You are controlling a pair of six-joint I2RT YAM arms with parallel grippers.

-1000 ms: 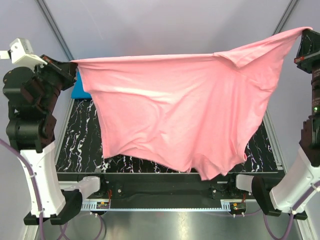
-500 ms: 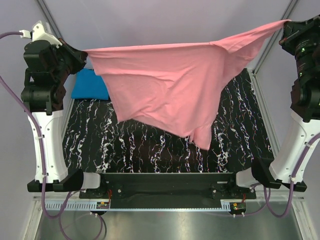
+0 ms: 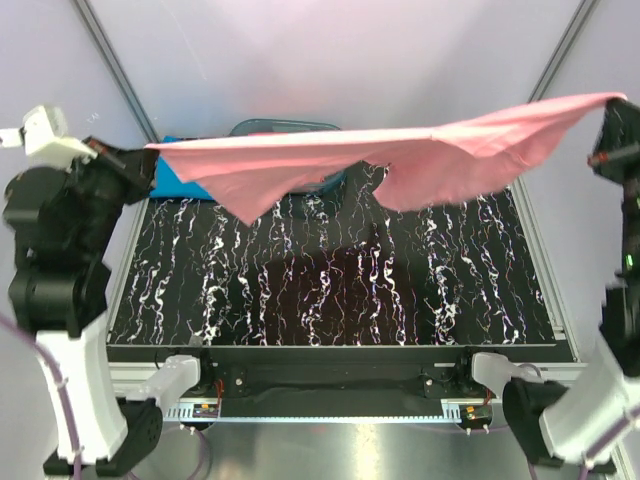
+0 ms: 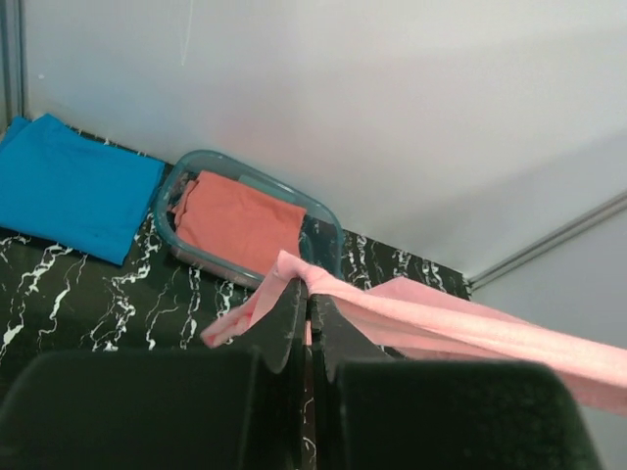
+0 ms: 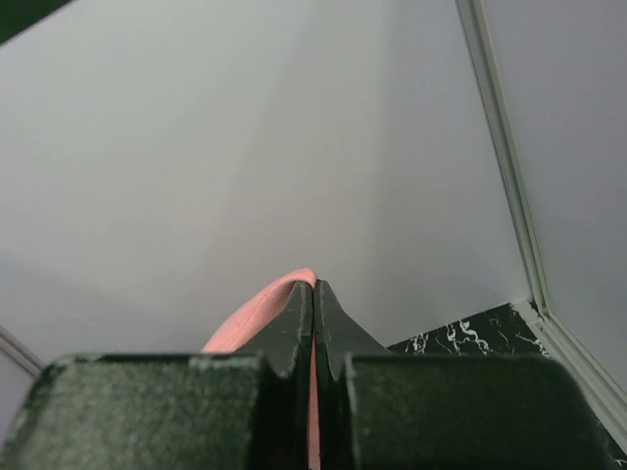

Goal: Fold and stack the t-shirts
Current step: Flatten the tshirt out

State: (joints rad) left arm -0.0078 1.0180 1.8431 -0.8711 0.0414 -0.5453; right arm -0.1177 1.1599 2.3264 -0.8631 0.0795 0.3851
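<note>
The light pink t-shirt [image 3: 400, 155] is stretched in the air across the back of the table, nearly flat, its lower part billowing up. My left gripper [image 3: 148, 150] is shut on its left corner [image 4: 294, 269]; my right gripper [image 3: 612, 100] is shut on its right corner [image 5: 269, 304]. A folded bright blue t-shirt [image 4: 69, 186] lies at the table's far left [image 3: 180, 185]. A coral-red t-shirt [image 4: 240, 225] lies folded inside the clear tub [image 4: 328, 230].
The black marbled table [image 3: 330, 290] spreads beneath the shirt. The clear bluish tub [image 3: 285, 127] stands at the back, partly hidden by the pink cloth. Grey walls and metal frame posts [image 3: 560, 45] enclose the table.
The hanging pink shirt has swung away from the camera and upward, from draping down over the table to nearly level. Both arms have shifted while keeping hold of its corners.
</note>
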